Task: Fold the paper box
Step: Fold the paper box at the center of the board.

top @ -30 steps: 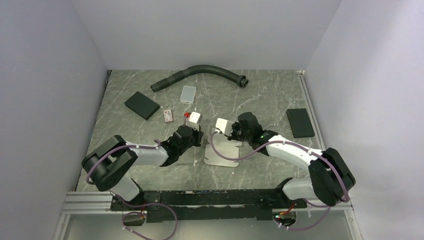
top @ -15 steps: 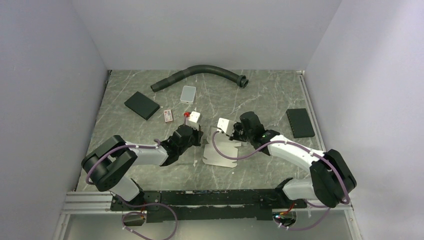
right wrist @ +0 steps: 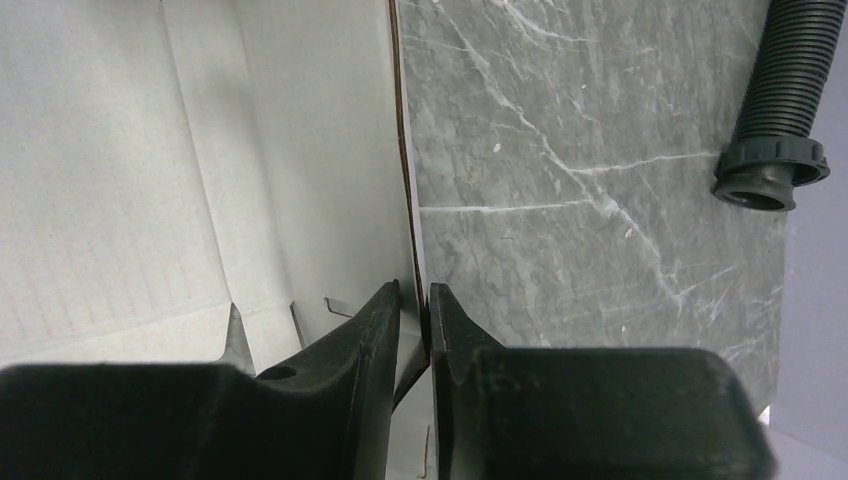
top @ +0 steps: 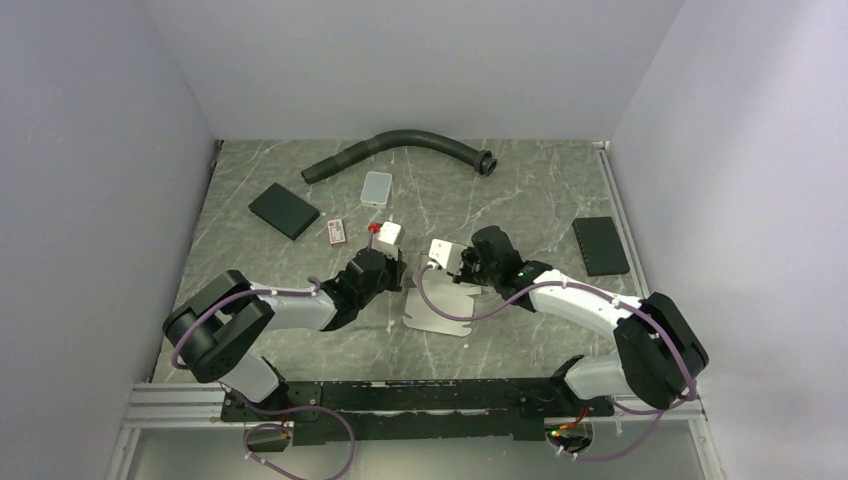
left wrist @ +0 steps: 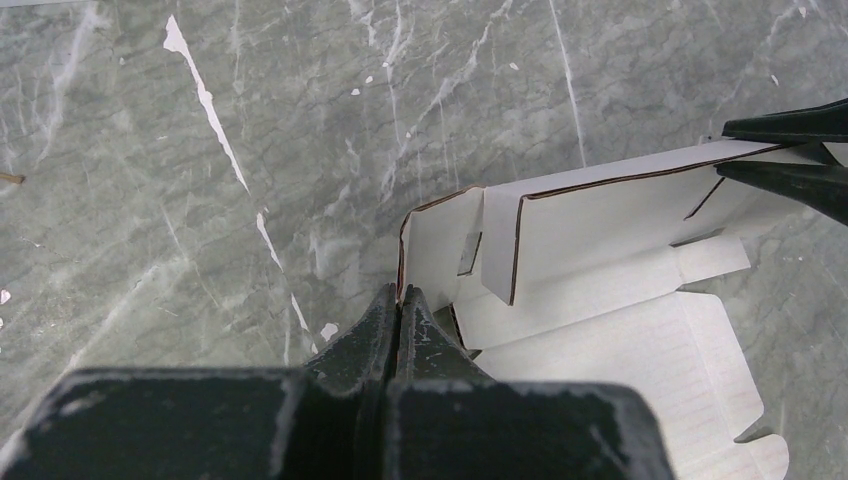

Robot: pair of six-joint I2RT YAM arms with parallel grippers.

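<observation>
The paper box (top: 438,308) is a white creased sheet lying between the arms, with its far wall raised. In the left wrist view the paper box (left wrist: 600,300) shows a standing wall and a folded end flap. My left gripper (top: 403,272) is shut on the left end of that wall (left wrist: 398,295). My right gripper (top: 462,262) straddles the wall's right end (right wrist: 414,290). Its jaws are narrowly open, with the cardboard edge in the gap. The box's inner face (right wrist: 200,150) fills the left of the right wrist view. The right fingers (left wrist: 790,150) show at the edge of the left wrist view.
A black corrugated hose (top: 400,145) curves along the back, and its end (right wrist: 775,170) lies near the right gripper. Two black pads (top: 283,210) (top: 600,245) lie at left and right. A grey tile (top: 376,187) and a small white-and-red item (top: 385,233) sit behind the left gripper.
The right gripper has shifted slightly to the left along the box wall. The left gripper has kept its hold and its place.
</observation>
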